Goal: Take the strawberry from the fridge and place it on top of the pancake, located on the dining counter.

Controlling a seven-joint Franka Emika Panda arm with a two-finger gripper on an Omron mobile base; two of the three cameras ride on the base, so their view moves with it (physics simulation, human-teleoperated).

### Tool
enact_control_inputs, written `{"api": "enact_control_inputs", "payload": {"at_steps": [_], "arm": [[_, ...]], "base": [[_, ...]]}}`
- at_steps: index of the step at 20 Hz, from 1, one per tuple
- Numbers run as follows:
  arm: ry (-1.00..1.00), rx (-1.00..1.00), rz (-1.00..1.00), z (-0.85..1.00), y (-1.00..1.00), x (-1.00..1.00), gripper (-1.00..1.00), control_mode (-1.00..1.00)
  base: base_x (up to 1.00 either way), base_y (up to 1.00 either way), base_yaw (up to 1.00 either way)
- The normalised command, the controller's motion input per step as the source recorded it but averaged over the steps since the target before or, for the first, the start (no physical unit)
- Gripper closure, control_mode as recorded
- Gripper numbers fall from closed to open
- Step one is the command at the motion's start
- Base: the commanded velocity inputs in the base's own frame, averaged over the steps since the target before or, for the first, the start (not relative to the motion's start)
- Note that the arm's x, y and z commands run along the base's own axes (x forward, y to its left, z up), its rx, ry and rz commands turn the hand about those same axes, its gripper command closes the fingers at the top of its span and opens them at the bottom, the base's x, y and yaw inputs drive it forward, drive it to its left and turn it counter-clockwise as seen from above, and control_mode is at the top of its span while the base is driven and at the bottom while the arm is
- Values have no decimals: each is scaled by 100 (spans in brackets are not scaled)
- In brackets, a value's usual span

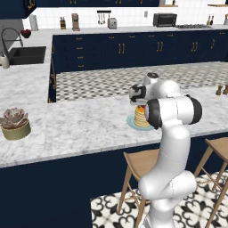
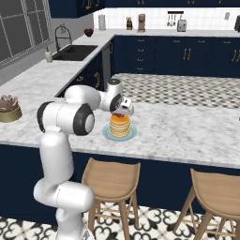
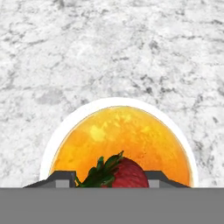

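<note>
While seen from both base views: long white-grey marble tabletop (image 1: 80, 124) on navy base, running across frame w/ wooden stools (image 2: 111, 180) tucked below its near edge. Behind it, patterned tile floor, then navy cabinets (image 1: 133, 51) w/ gold handles along back wall. Sink (image 2: 75, 51) w/ dark faucet set in side counter. White arm (image 2: 61, 140) rising from low in frame, elbow bent, reaching fwd over tabletop. Potted succulent (image 1: 15, 124) on tabletop, well apart from arm's working spot.

Pale-blue plate (image 2: 106, 135) on tabletop near its near edge, carrying pancake (image 2: 120, 125) stack, golden-tan, short, round. Hand directly above stack, pointing down; jaws (image 3: 113, 177) just over top pancake.

Strawberry (image 3: 124, 174) clamped between jaws: red body, green leafy cap turned toward left in hand view, dark fingertips (image 3: 61, 179) pressed at both sides. In right base view, a small red speck at jaw tips just above stack's top. In hand view, strawberry over orange-gold pancake face, plate rim showing as white ring around it, marble beyond. Can't tell whether strawberry touches pancake surface or hangs barely clear.
</note>
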Motion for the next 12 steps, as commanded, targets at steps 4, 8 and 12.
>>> {"api": "enact_control_inputs", "payload": {"at_steps": [4, 8, 12], "arm": [[-1, 0, 3, -3, -8, 12, 100, -100], [0, 0, 0, -1, -16, 0, 100, -100], [0, 0, 0, 0, -2, -10, 100, -100]], "base": [[0, 0, 0], [0, 0, 0], [0, 0, 0]]}}
